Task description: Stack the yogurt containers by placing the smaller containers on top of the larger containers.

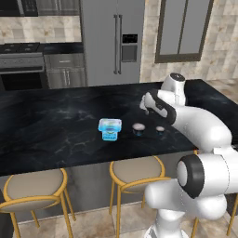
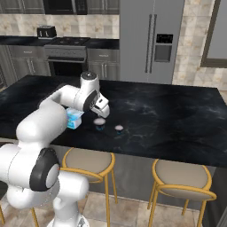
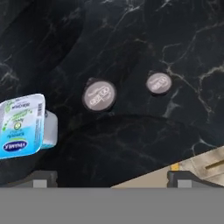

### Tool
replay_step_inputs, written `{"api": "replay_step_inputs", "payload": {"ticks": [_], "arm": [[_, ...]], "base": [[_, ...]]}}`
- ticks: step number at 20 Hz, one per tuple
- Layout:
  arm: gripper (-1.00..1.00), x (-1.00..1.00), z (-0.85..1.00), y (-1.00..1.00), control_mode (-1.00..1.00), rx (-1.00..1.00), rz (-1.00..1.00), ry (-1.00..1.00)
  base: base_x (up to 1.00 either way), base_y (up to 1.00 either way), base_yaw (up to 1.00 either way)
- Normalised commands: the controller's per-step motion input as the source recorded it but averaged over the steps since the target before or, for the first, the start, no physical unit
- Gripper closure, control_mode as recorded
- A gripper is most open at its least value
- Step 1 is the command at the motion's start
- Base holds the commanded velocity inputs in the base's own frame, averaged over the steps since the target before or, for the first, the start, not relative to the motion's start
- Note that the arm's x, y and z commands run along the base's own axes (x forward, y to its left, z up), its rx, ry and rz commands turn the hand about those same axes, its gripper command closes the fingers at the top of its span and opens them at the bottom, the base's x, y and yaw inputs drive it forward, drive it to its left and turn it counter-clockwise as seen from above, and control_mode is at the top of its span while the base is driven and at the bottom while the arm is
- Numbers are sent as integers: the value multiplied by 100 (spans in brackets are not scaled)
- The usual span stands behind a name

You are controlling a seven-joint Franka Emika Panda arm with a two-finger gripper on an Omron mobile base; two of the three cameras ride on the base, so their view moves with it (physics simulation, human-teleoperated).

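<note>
Black counter [image 1: 56, 125]: blue tub [image 1: 110, 128] and both round cups [image 1: 138, 127] [image 1: 160, 129] sit apart, nothing stacked; gripper [image 3: 111, 179] spread wide, empty, above them.

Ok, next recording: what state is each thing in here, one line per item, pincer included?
Light blue squarish yogurt tub: upright on the black marble counter, nothing stacked on it.
Larger round dark cup with pale top: upright on the counter, beside the tub, apart from it.
Smaller round dark cup with pale top: upright on the counter, apart from the other cup.
Pincer: open, empty, above the counter.
</note>
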Motion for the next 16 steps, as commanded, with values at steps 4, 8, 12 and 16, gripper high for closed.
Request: {"api": "replay_step_inputs", "payload": {"ticks": [4,8,12,16], "arm": [[-100,32,-26,-1,-100,0,-8,-3],[-100,26,-31,-1,-100,1,-6,0],[-100,22,-29,-1,-100,3,-4,0],[-100,20,-27,-2,-100,4,-3,0]], "base": [[0,0,0],[0,0,0],[0,0,0],[0,0,0]]}}
